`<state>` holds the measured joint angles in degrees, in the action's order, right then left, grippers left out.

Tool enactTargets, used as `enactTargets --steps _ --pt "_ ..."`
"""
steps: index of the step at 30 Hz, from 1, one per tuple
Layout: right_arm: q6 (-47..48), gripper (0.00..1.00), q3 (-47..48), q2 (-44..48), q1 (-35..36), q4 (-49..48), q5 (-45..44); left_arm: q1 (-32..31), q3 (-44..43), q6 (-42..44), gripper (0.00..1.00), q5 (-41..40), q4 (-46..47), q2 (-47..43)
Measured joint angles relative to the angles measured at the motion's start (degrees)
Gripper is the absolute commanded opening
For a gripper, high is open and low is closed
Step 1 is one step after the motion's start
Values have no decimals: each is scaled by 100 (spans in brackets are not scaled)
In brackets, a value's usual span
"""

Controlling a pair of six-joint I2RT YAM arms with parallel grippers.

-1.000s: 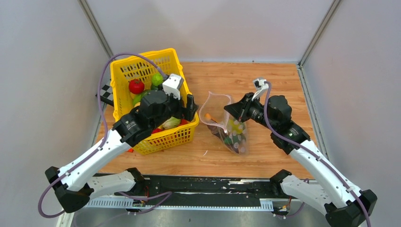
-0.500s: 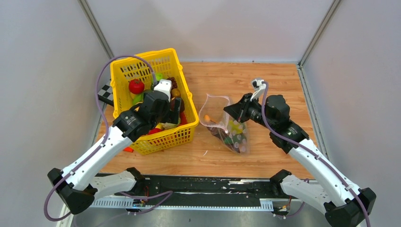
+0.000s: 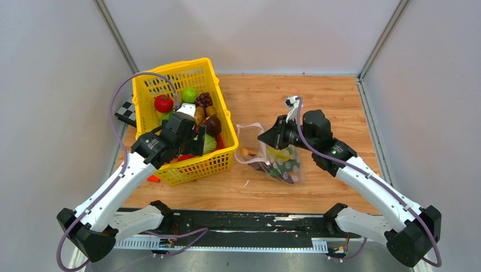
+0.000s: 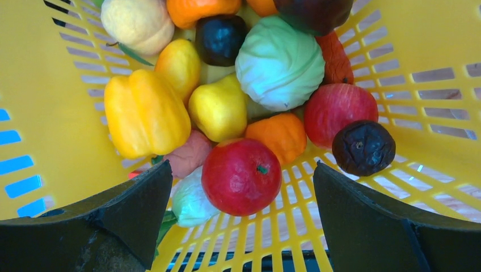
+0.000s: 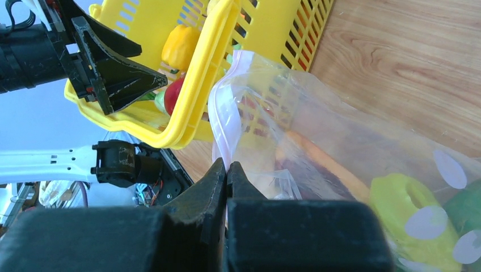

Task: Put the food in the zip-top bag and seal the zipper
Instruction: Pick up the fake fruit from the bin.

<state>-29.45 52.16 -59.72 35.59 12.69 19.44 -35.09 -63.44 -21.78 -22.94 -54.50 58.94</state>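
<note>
Two arms (image 3: 113, 192) present. One yellow basket (image 3: 218, 164) stands on the left of the table, holding at least a dozen pieces of food (image 4: 218, 107), among them one cabbage (image 4: 279, 62) and one yellow pepper (image 4: 144, 113). Left pincer (image 4: 241, 170) is released, jaws wide above that pile. One clear dotted bag (image 3: 281, 167) lies just right of the basket, holding at least four pieces. Right pincer (image 5: 227, 165) is clenched on the bag's rim at the zipper (image 5: 226, 122); the mouth is unsealed. Table (image 3: 340, 102): wood-grain. Room: plain grey walls (image 3: 255, 34) on three sides.
</note>
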Motion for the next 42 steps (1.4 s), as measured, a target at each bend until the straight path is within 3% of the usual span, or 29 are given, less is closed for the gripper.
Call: enactTargets --steps 15,23,33,42 --pt "326 0 138 -13 39 208 24 146 90 11 100 293 122 319" --pt "328 0 138 -13 39 208 24 201 348 109 100 470 136 1075" --pt "350 0 138 -7 39 258 -22 588 525 103 100 896 17 1285" --pt "363 0 142 -9 39 293 -33 636 514 68 100 776 -199 1552"
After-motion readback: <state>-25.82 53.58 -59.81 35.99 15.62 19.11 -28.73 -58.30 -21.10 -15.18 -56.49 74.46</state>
